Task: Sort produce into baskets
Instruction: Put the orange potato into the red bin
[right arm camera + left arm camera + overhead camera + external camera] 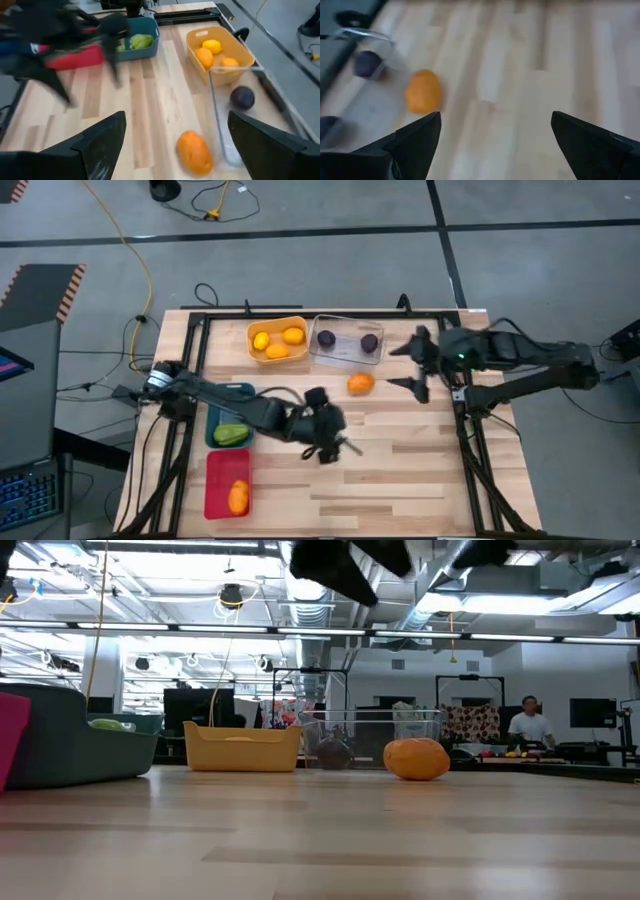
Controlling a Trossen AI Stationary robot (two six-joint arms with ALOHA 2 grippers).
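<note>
the red basket [225,498] sits at the left near edge of the table [400,480] and holds one orange piece [238,497]. just behind it is the teal basket [216,398] with two bumpy green pieces [231,434] inside. the left gripper [343,445] hangs over the middle of the table with its two dark fingers [415,142] spread wide and nothing between them. at the back, the orange basket [277,355] holds three small round yellow and orange pieces [277,341]. right beside it is the clear basket [346,359] with two dark purple round pieces [347,339] in it. a smooth, egg-shaped orange piece [360,383] lies alone on the bare wood just in front of the clear basket, not in any basket. the right gripper [417,367] hovers near that orange piece, on its right side, fingers [100,145] spread wide apart and holding nothing.
</note>
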